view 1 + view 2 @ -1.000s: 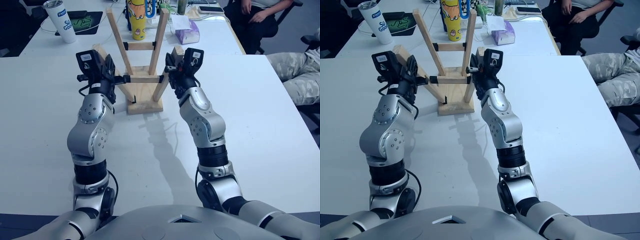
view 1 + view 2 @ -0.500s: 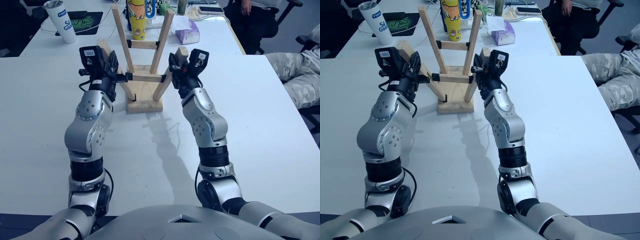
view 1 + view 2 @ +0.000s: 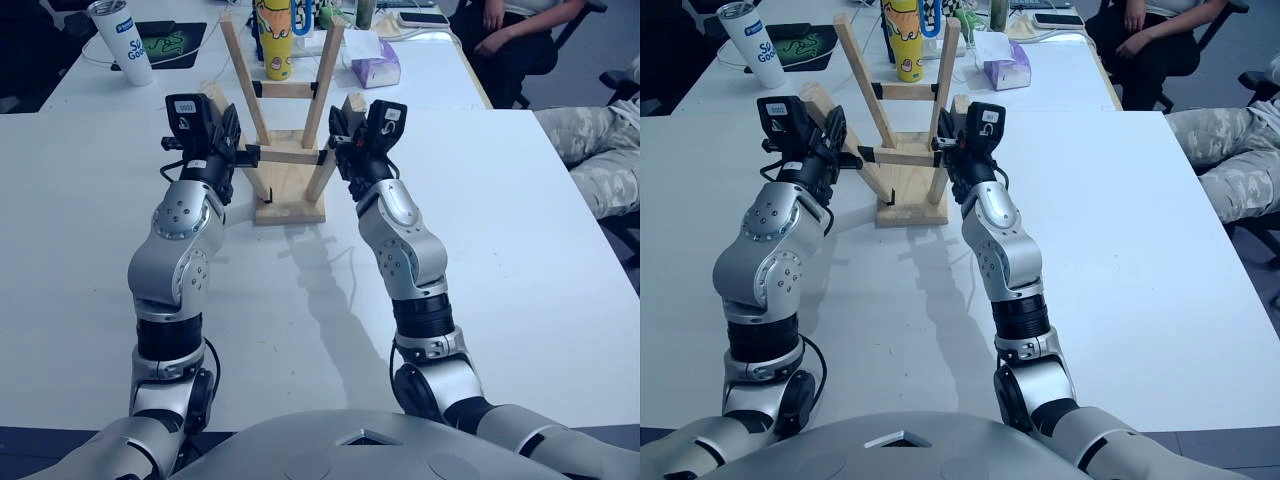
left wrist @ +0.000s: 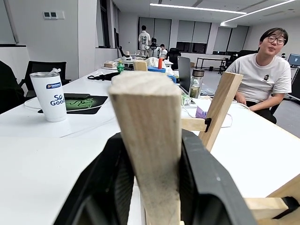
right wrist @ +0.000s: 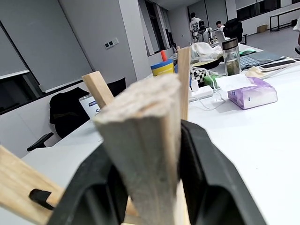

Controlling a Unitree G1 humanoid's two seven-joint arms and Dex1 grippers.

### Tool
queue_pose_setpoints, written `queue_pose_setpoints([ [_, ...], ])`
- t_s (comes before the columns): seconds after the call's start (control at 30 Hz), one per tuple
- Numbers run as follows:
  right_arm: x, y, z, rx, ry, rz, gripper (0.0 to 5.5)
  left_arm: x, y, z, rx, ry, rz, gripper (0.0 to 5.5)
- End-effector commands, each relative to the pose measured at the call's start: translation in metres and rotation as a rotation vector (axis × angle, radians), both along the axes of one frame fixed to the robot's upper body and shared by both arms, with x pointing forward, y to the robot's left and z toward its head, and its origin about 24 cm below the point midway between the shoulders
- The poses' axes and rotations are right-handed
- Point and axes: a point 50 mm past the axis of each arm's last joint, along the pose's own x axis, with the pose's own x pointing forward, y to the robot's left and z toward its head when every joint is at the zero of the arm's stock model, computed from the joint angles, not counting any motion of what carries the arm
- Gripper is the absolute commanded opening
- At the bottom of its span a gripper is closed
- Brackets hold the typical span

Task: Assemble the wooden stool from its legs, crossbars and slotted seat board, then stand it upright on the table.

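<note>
The white table (image 3: 520,230) carries the stool (image 3: 287,150) in its far middle part, between the two arms. It is pale bare wood, put together and standing upside down: the seat board (image 3: 290,205) lies flat on the table and four square legs rise from it, spreading outward as they go up. Thin crossbars tie the legs together with small black fittings at the joints, one (image 3: 290,157) across the near pair and a higher one (image 3: 285,90) across the far pair. The left gripper (image 3: 215,135) is closed on the near-left leg (image 4: 147,131) just below its free end, its black fingers (image 4: 115,178) pressed to both sides of the wood. The right gripper (image 3: 350,135) is clamped the same way around the near-right leg (image 5: 140,136), with the cut end of the leg sticking out past the fingers (image 5: 201,173). The stool's long axis runs upright, with the leg tips pointing up, the near pair leaning left and right and the far pair (image 3: 245,75) leaning slightly to the far side. On the table beyond it stand a white tumbler (image 3: 120,40) at far left beside a dark mat (image 3: 172,42), a yellow cup (image 3: 275,45) behind the far legs, and a purple tissue pack (image 3: 375,68) to its right.
</note>
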Motion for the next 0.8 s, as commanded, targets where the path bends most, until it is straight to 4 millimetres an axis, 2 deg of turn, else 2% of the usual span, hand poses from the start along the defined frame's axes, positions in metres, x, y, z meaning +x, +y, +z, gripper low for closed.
queue_pose_setpoints([
  [0.03,-0.028,0.049,0.036,0.101,-0.28,0.405,1.25,-0.032,0.004,-0.135,0.061,0.708,-0.124,1.08],
  [0.3,-0.037,0.064,0.058,0.075,-0.313,0.48,1.25,-0.031,-0.023,-0.111,0.447,0.509,-0.325,1.15],
  [0.43,-0.041,0.069,0.065,0.087,-0.32,0.532,1.25,-0.036,-0.033,-0.108,0.508,0.491,-0.435,1.18],
  [0.53,-0.045,0.072,0.068,0.073,-0.332,0.577,1.25,-0.04,-0.034,-0.113,0.489,0.529,-0.482,1.18],
  [0.63,-0.047,0.075,0.07,0.067,-0.317,0.615,1.25,-0.044,-0.027,-0.13,0.282,0.659,-0.443,1.18],
  [0.7,-0.044,0.076,0.069,0.056,-0.267,0.621,1.25,-0.046,-0.015,-0.14,0.262,0.701,-0.397,1.18],
  [0.8,-0.041,0.08,0.057,-0.027,-0.14,0.659,1.25,-0.051,-0.005,-0.141,0.201,0.726,-0.368,1.18],
])
